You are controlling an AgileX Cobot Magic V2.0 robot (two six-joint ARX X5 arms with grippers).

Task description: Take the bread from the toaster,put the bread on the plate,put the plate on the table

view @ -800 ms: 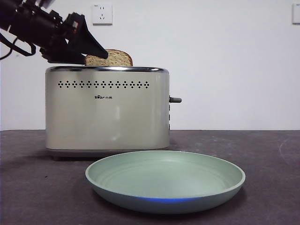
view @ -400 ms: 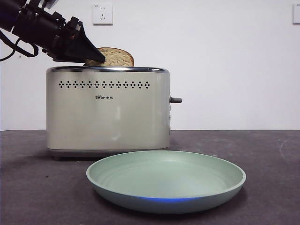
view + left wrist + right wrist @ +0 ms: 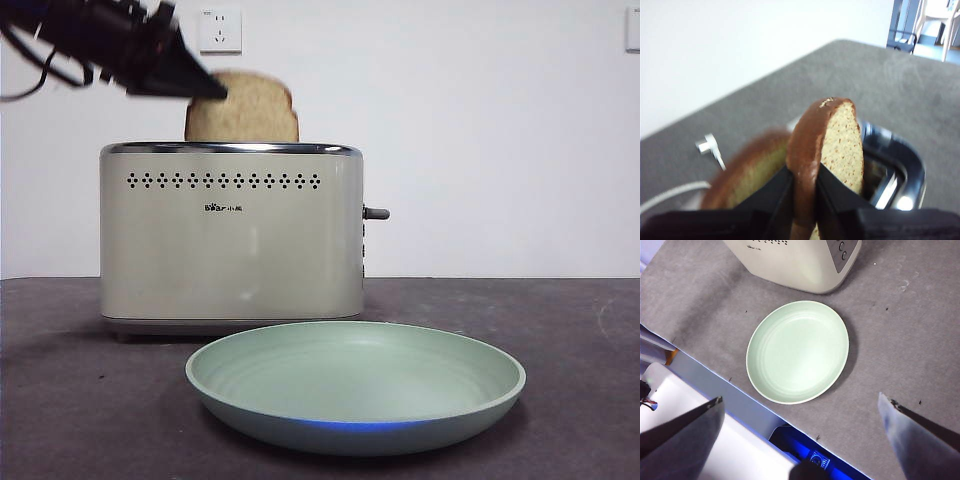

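You have the surface lying well below the working jaws, dark and matte, carrying the toaster and the plate. The toaster sits directly under the left gripper, its chrome slot rim showing just beyond the jaw tips in the left wrist view. The plate rests flat on the surface in front of the toaster, far beneath those jaws and off toward the camera; its bowl is bare. The right gripper hangs high over the plate with its jaws spread wide and holding nothing.

The bread stands upright between the left jaws, which are clenched on its crust edge near one end, so most of the slice reaches past the tips. From the front, its lower part is hidden inside the slot. A second slice lies just beside one jaw, blurred; I can't say whether it touches the jaw.

To do this lift well, pull straight up along the slot until the bottom crust is free before you swing sideways. The grip is on a thin edge, so I'd expect the slice to pivot or tear if you twist. Keep clear of the neighbouring slice.
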